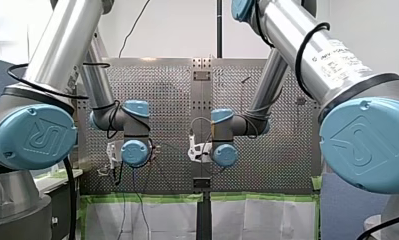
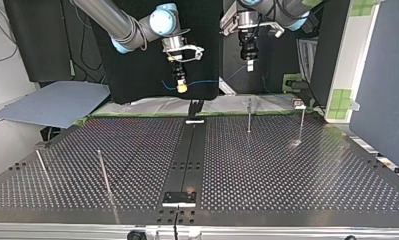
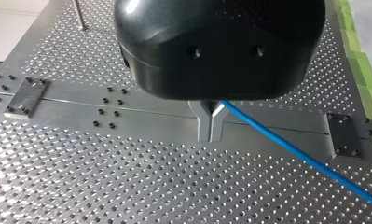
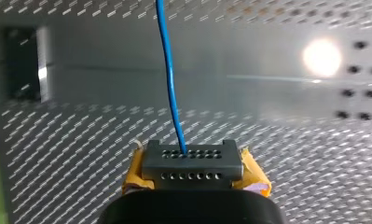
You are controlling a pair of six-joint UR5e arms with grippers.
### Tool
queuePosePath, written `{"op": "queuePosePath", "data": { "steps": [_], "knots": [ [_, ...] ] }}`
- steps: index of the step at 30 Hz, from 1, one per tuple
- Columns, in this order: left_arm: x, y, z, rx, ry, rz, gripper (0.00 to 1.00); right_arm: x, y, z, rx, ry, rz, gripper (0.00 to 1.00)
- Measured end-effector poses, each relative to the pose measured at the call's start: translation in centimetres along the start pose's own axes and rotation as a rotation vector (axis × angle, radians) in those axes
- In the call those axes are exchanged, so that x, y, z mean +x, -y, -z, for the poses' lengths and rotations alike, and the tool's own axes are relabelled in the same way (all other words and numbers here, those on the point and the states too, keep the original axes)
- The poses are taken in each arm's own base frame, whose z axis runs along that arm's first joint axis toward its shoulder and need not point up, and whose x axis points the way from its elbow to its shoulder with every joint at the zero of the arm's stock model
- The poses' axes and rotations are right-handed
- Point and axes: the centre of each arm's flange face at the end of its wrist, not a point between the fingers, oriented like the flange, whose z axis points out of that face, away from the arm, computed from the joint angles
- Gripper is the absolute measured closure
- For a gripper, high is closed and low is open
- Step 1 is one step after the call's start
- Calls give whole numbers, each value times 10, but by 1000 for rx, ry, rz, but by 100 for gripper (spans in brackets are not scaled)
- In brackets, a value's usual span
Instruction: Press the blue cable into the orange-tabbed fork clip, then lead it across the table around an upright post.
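The blue cable (image 3: 291,151) comes out of my left gripper (image 3: 210,135), whose metal fingers are shut on it above the table's central strip. In the right wrist view the same blue cable (image 4: 167,70) runs straight ahead from my right gripper (image 4: 192,156), which is shut on it between yellow pads (image 4: 253,175). In the top view both grippers hang above the table's far edge, my right gripper (image 2: 181,87) at the left and my left gripper (image 2: 250,66) at the right. The blue cable (image 2: 202,82) sags between them. I see no orange tab; a flat bolted plate lies at the strip's far end.
Thin upright posts stand on the perforated table: two at the far right (image 2: 249,117) (image 2: 302,122) and two at the near left (image 2: 103,170) (image 2: 41,162). A black strip (image 2: 187,160) runs down the table's middle. A grey sheet (image 2: 57,102) lies beyond the far left corner.
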Motion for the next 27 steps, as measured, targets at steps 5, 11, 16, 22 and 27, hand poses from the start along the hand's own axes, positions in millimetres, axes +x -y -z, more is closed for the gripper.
{"op": "queuePosePath", "data": {
  "steps": [5, 11, 16, 22, 27],
  "knots": [
    [-13, -2, 1, -6, 8, 14, 100, 32, 2, -3, 24, -53, -17, 100],
    [-6, -2, -3, -8, 23, 48, 100, 35, 3, -4, 30, -65, -20, 100],
    [-4, -4, -7, -16, 33, 56, 100, 14, 5, -6, 39, -57, -18, 100],
    [-4, -9, -12, -32, 37, 52, 100, -11, 6, -8, 48, -47, -21, 100],
    [-3, -16, -18, -48, 36, 49, 100, -32, 7, -11, 48, -27, -21, 100]
  ]
}}
